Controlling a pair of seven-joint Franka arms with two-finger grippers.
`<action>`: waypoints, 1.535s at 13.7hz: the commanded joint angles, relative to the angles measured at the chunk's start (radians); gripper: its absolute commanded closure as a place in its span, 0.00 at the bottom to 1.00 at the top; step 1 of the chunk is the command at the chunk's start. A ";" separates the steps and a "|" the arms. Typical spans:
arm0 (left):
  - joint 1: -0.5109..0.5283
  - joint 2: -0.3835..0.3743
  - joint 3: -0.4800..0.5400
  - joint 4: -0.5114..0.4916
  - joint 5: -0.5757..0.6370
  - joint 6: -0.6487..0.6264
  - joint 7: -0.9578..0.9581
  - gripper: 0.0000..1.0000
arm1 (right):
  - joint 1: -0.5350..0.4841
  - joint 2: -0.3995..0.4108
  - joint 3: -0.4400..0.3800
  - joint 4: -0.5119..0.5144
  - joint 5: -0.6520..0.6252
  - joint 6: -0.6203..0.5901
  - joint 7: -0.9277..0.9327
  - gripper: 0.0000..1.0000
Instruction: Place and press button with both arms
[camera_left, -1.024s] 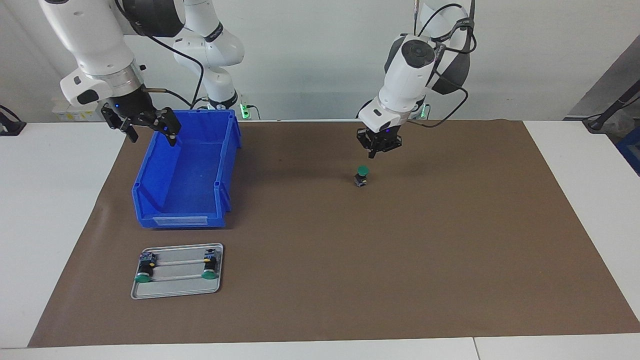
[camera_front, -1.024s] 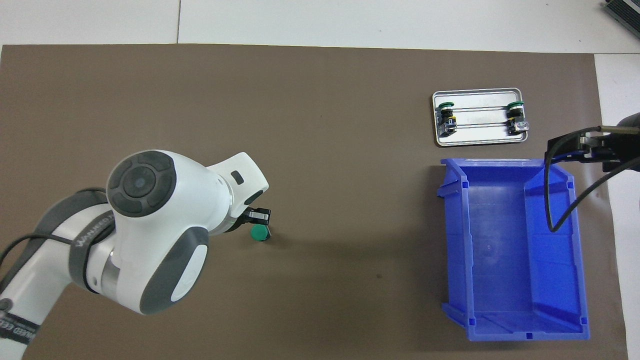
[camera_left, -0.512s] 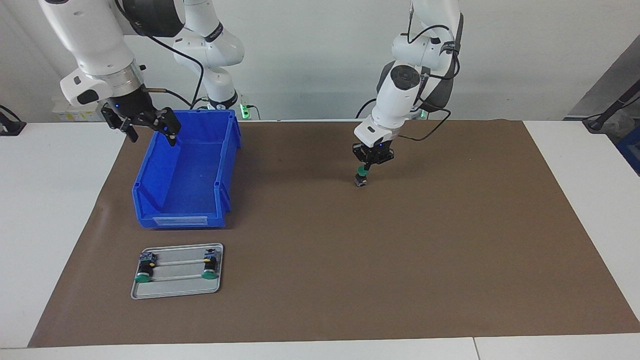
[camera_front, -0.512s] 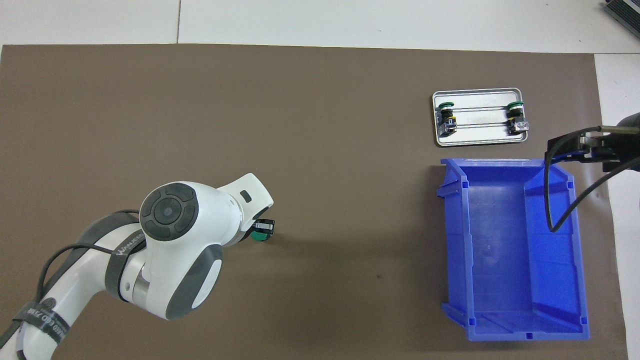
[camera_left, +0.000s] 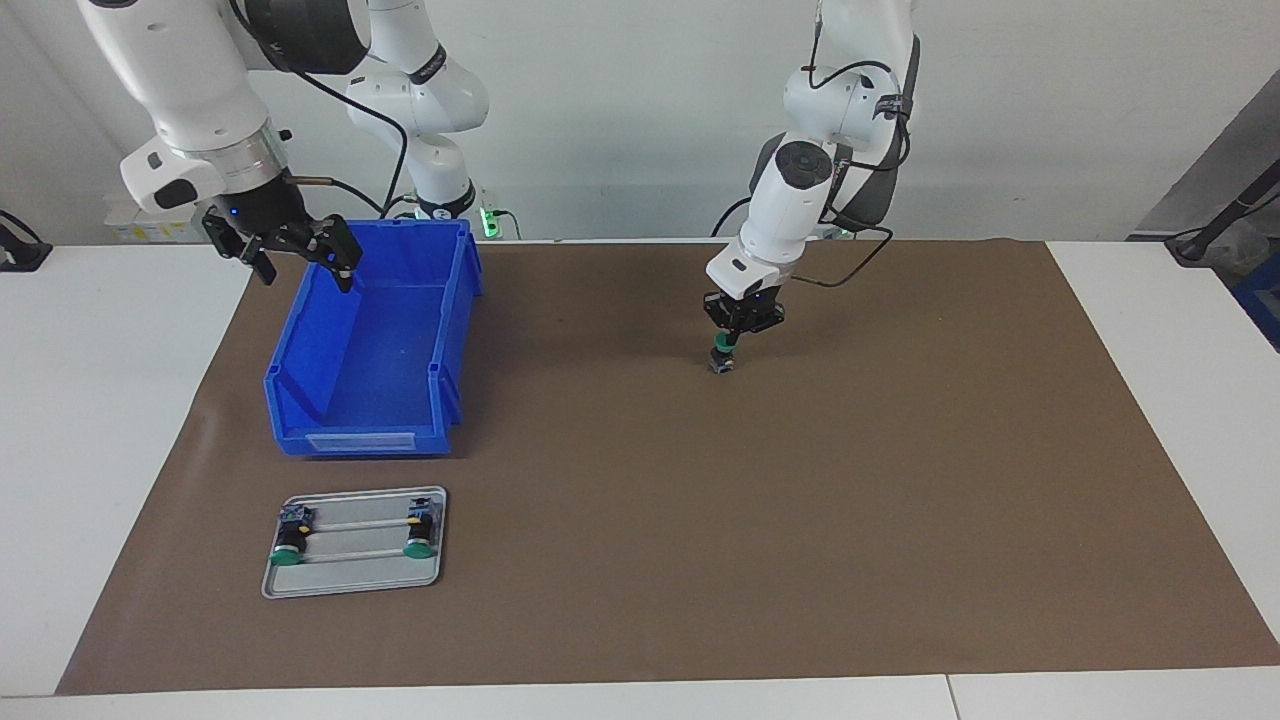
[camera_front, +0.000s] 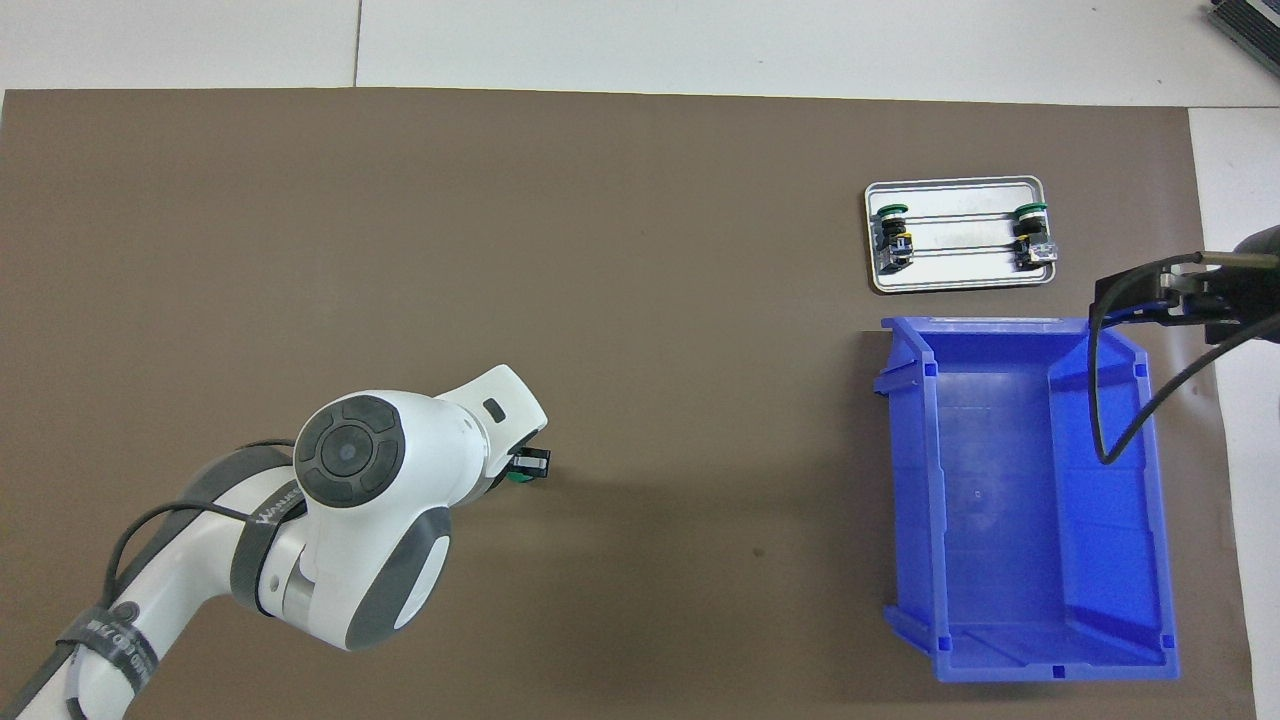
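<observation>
A green-capped button (camera_left: 721, 356) stands upright on the brown mat near the middle of the table. My left gripper (camera_left: 737, 336) is shut, and its joined fingertips rest on the green cap from above. In the overhead view the left gripper (camera_front: 528, 464) and its wrist cover most of the button (camera_front: 516, 477). My right gripper (camera_left: 298, 266) is open and hangs over the rim of the blue bin (camera_left: 372, 345) at the right arm's end of the table; it also shows in the overhead view, right gripper (camera_front: 1140, 300). Two more green-capped buttons (camera_left: 288, 540) (camera_left: 420, 533) lie on their sides in the grey tray (camera_left: 352, 581).
The blue bin (camera_front: 1020, 500) has nothing in it. The grey metal tray (camera_front: 958, 278) lies farther from the robots than the bin. A brown mat (camera_left: 800, 520) covers most of the white table.
My left gripper came down from above the button until its shut fingertips reached the green cap. The right arm has not moved.
</observation>
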 joint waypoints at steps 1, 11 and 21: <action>-0.026 -0.020 0.011 -0.054 0.019 0.056 -0.020 1.00 | 0.005 -0.025 -0.011 -0.028 0.004 0.007 -0.021 0.00; -0.023 0.065 0.014 0.033 0.019 0.046 -0.014 1.00 | 0.005 -0.025 -0.011 -0.028 0.004 0.007 -0.021 0.00; 0.423 0.073 0.028 0.465 0.056 -0.433 0.223 0.45 | 0.005 -0.025 -0.011 -0.028 0.004 0.007 -0.021 0.00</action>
